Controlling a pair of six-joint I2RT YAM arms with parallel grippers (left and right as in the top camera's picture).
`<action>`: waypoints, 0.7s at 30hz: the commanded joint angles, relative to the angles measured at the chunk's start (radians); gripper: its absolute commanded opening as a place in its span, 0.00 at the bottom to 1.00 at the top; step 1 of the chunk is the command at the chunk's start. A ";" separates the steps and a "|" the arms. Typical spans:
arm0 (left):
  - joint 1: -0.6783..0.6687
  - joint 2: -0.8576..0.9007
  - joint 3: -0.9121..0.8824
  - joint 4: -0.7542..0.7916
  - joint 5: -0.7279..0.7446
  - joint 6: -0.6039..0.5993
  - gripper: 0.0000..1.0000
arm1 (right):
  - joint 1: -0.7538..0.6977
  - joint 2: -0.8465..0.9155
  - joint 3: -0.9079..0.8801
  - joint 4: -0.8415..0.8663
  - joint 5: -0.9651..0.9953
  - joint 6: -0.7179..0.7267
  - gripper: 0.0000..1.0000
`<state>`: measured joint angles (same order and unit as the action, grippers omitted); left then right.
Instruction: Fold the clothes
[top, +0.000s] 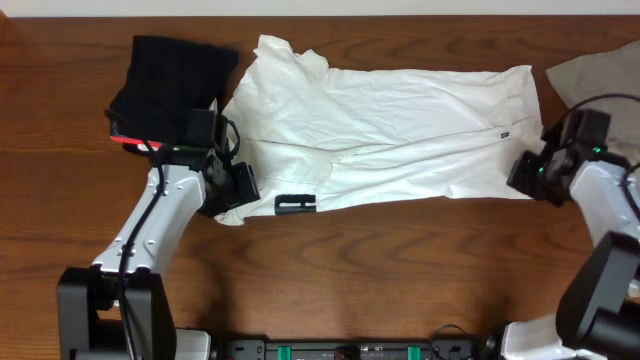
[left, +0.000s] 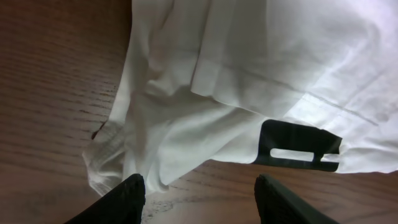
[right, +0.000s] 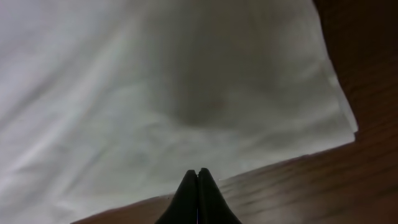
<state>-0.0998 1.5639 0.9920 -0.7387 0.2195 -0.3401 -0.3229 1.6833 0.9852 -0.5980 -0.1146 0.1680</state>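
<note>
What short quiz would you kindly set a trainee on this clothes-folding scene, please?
1. True or false: the right pincer has its fingers pressed together.
2. Which thing lies next to the white T-shirt on the left arm's side, in the overhead view? A) a black garment B) a blue towel C) a cardboard box
3. Fill in: the shirt's black print mark lies just ahead of the ____ pincer.
Key: 1, true. 2, A. 3, left pincer.
</note>
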 joint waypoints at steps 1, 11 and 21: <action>0.002 0.011 -0.023 0.021 0.009 -0.005 0.59 | 0.009 0.046 -0.047 0.058 0.077 -0.029 0.01; 0.002 0.013 -0.120 0.178 0.004 -0.005 0.59 | 0.001 0.075 -0.054 0.089 0.203 -0.035 0.01; 0.002 0.035 -0.128 0.180 -0.082 0.026 0.59 | -0.051 0.076 -0.112 0.145 0.290 0.011 0.01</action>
<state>-0.0998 1.5829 0.8738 -0.5613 0.1730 -0.3359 -0.3382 1.7458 0.9092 -0.4484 0.1036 0.1574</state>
